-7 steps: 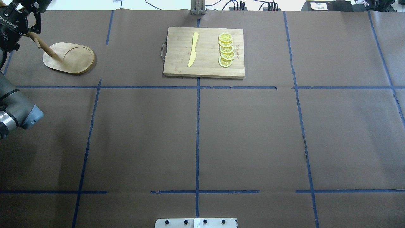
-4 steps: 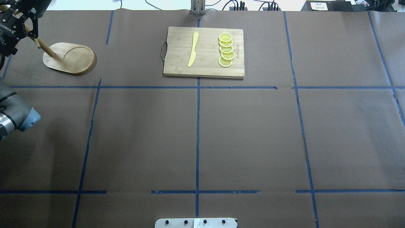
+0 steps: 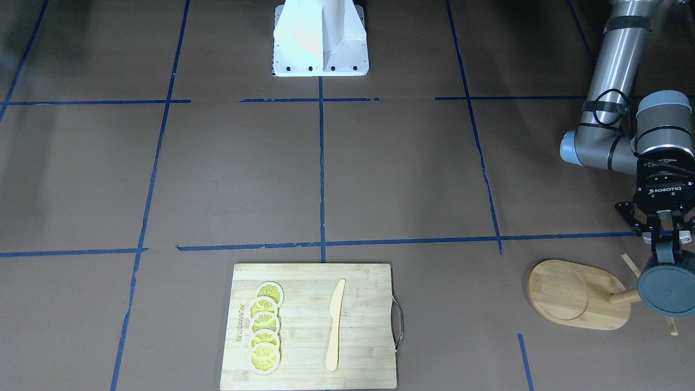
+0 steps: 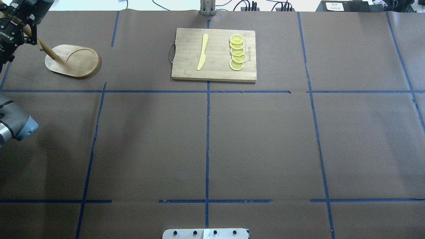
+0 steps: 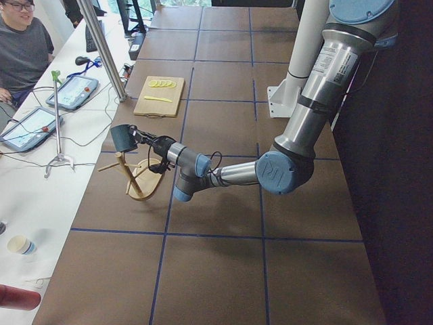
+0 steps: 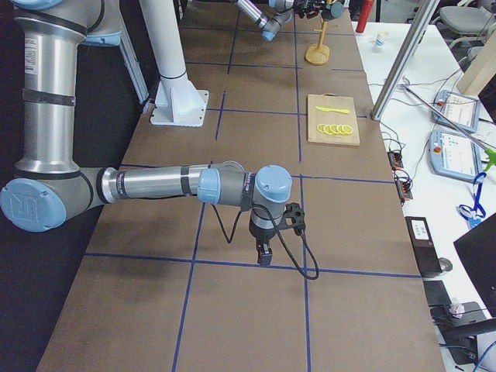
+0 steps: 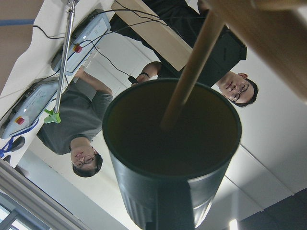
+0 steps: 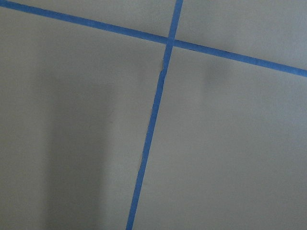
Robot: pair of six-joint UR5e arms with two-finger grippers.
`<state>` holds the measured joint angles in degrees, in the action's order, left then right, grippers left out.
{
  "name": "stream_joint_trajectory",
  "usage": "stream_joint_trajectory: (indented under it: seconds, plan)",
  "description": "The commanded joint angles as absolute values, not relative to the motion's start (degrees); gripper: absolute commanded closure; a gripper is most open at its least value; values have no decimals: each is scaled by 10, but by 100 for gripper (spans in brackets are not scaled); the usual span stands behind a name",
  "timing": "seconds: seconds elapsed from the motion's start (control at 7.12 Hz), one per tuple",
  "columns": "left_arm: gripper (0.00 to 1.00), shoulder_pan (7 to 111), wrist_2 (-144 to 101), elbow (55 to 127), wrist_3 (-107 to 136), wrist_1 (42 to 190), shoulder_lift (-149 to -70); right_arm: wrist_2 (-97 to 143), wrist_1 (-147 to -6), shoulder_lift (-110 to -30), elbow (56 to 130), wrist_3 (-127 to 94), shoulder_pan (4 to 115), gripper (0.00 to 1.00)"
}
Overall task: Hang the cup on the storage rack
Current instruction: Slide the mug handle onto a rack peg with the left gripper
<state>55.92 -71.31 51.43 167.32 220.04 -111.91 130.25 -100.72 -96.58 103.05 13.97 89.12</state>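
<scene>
The dark blue-grey cup [image 3: 668, 290] hangs sideways in my left gripper [image 3: 665, 254], its flat base facing the front camera. The gripper is shut on the cup's handle side. The cup is right at the top of the bamboo storage rack [image 3: 578, 296], over the far end of its pole [image 3: 624, 297]. In the left wrist view a peg [image 7: 189, 72] crosses in front of the cup's mouth [image 7: 172, 158]. The overhead view shows the rack's oval base [image 4: 74, 61] and my left gripper [image 4: 28, 20] at the far left corner. My right gripper [image 6: 263, 252] hangs low over bare table; it is open.
A wooden cutting board [image 4: 214, 54] with a yellow knife [image 4: 202, 51] and several lemon slices [image 4: 237, 52] lies at the far middle. The table's far edge is close behind the rack. An operator [image 5: 24, 51] sits beyond it.
My left gripper with the cup has moved a little down and to the left, and the left elbow has drawn back to the left. The rack has not moved.
</scene>
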Motion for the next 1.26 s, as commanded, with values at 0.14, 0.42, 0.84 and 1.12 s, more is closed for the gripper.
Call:
stream_joint_trajectory:
  seconds: [0.14,0.42,0.84,1.12]
  plan:
    - [100,554,-713,508,1673,2203,-1108,1303,-1007,-966,1029,140,891,0]
    - [98,553,-712,502,1672,2203,-1108,1303,-1007,-966,1029,140,891,0]
    - [82,548,-711,495,1673,2203,-1109,1303,-1007,-966,1028,140,891,0]
    - [0,548,-713,496,1672,2203,-1115,1303,-1007,-966,1028,140,891,0]
